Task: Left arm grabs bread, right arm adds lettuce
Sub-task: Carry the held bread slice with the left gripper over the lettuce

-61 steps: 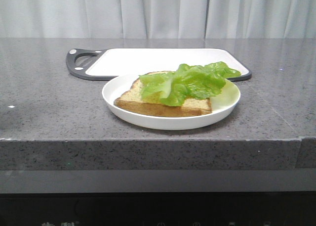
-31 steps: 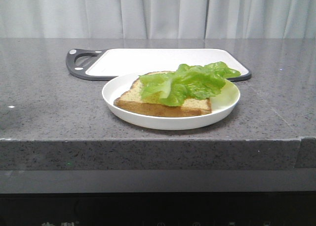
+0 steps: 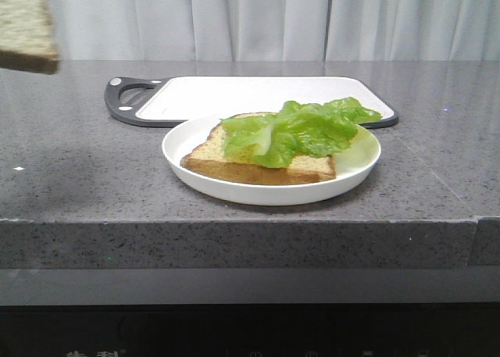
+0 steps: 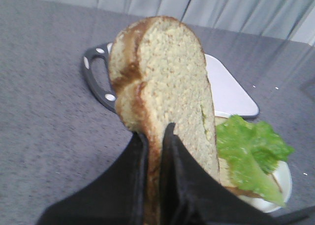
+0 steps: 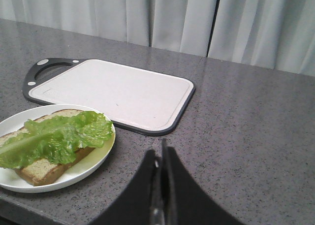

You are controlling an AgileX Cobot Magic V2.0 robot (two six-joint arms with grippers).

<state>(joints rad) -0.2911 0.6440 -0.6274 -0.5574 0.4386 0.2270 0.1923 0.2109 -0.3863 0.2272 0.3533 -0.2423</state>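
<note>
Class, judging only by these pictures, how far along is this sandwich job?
Done: the lettuce lies on a bread slice in the white plate. In hand: the left gripper holds the bread upright in the air. Left, probably: setting it on top. The right gripper is shut, empty.

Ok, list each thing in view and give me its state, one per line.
Left gripper: shut on the held bread slice, up above the counter.
Held bread slice: gripped by its lower edge, standing on edge, off the counter.
Right gripper: shut, empty.
Plate: on the counter, holding bread and lettuce.
Bread on the plate: lying flat.
Lettuce: draped over the plated bread.
Cutting board: flat behind the plate, bare.
</note>
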